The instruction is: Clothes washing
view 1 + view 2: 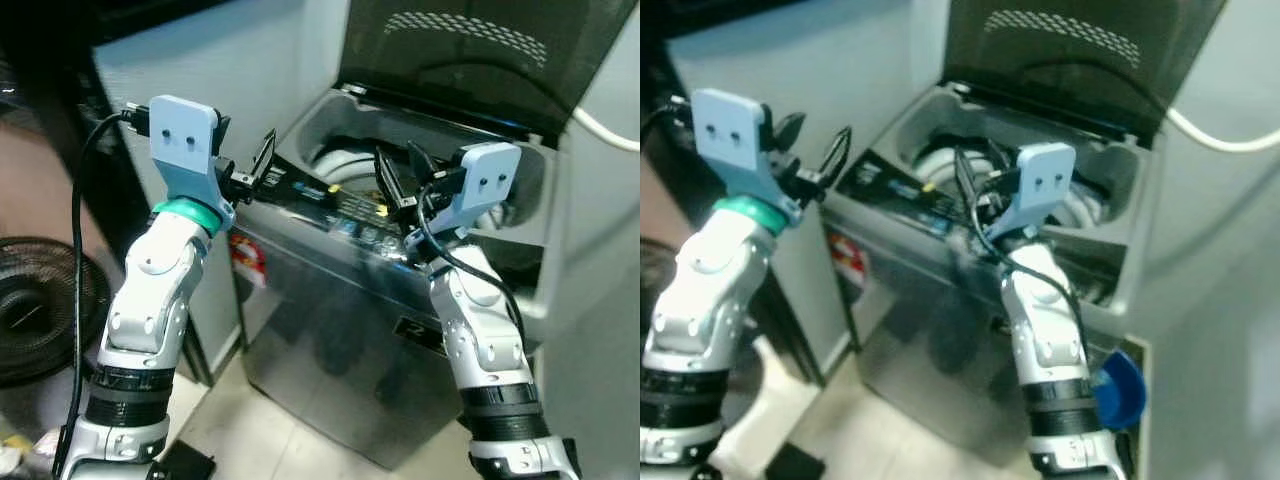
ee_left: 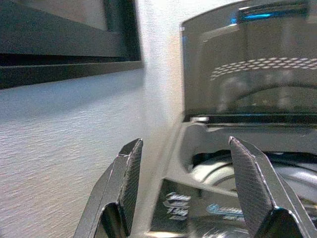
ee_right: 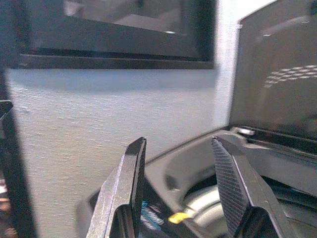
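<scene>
While the washing machine (image 1: 340, 330) stands with its lid (image 1: 470, 50) raised, both the left gripper (image 2: 183, 193) and right gripper (image 3: 178, 193) are held wide and empty above its control panel (image 1: 340, 205); no clothes can be made out in the drum (image 1: 1080, 210), so loading or unloading cannot be told.

1. The washing machine (image 1: 330, 330) stands with its lid (image 1: 460, 55) raised upright at the back, so the drum opening (image 1: 1040, 185) is free from above and from the front.
2. The raised lid blocks any reach past the back of the opening.
3. The control panel (image 1: 330, 205) runs along the machine's front edge; both tools hover just over it, fingers apart: left tool (image 1: 262, 165), right tool (image 1: 400, 180).
4. A wall (image 2: 64, 163) stands close on the machine's left, leaving little side room there.
5. A white hose (image 1: 1220, 135) runs from behind the lid to the right.
6. A fan (image 1: 45, 320) stands on the floor (image 1: 250, 430) to the left.
</scene>
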You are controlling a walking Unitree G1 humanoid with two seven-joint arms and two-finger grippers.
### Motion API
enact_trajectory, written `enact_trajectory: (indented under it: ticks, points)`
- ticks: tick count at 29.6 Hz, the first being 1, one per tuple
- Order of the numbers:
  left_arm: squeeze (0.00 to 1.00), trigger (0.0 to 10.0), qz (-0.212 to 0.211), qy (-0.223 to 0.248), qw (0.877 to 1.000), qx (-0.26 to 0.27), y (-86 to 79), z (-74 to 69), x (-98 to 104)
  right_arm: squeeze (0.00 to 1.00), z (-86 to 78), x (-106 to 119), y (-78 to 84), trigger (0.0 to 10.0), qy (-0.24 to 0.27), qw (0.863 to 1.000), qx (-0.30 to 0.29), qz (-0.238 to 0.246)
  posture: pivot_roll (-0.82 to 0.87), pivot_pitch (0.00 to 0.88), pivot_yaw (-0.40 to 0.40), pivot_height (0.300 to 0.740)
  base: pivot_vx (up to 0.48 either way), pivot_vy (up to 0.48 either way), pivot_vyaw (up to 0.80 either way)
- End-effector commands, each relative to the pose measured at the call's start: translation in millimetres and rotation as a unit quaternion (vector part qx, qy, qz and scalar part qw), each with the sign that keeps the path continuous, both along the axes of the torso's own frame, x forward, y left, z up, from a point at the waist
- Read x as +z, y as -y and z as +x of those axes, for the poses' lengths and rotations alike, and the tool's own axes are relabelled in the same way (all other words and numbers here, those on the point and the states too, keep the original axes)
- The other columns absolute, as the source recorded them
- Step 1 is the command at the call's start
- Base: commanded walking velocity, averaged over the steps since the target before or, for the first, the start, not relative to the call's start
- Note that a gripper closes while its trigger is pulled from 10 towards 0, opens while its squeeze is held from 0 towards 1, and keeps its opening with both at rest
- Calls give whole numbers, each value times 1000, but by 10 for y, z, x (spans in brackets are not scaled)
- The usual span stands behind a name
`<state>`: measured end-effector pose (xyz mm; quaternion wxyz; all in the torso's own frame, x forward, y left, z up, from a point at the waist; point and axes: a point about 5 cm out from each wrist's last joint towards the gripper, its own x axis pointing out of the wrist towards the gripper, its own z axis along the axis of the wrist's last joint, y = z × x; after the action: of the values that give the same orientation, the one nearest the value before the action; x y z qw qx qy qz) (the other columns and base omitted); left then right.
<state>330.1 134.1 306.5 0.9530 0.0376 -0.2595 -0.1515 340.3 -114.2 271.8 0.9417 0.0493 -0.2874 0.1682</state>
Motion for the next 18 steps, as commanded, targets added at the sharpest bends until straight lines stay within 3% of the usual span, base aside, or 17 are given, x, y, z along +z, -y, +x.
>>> enact_trajectory:
  ticks: [1, 18]
  points:
    - [0, 10000, 1, -7, 1000, -3, 13, 9, -27, 0, 5, -24, 8, 10000, -4, 1000, -1, -3, 20, 48, -9, 740, 0, 0, 763]
    - [0, 10000, 0, -5, 1000, -6, 34, 10, -24, 0, 4, -22, 2, 10000, -2, 1000, 3, -11, 13, 40, -13, 740, 0, 0, 763]
